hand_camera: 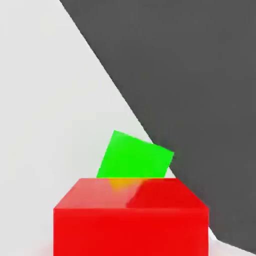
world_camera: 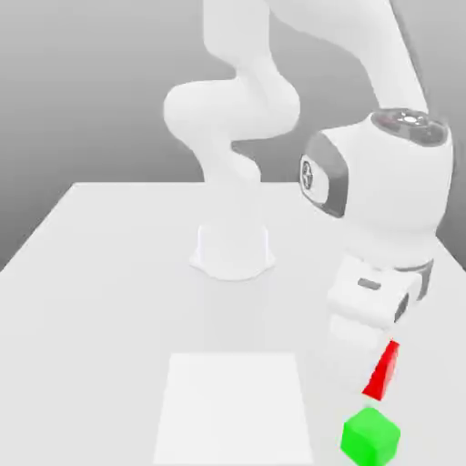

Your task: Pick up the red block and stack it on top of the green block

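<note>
The red block hangs tilted in the air under the hand at the exterior view's right, with my gripper shut on it. Part of the block is hidden behind the hand. The green block rests on the white table just below it, close to the front edge, and the two blocks are apart. In the hand view the red block sits close to the camera, and the green block lies beyond it, partly covered by its top edge.
The arm's round base stands mid-table. A lighter square patch marks the table in front of it. In the hand view the table's edge runs close by the green block, with dark floor past it.
</note>
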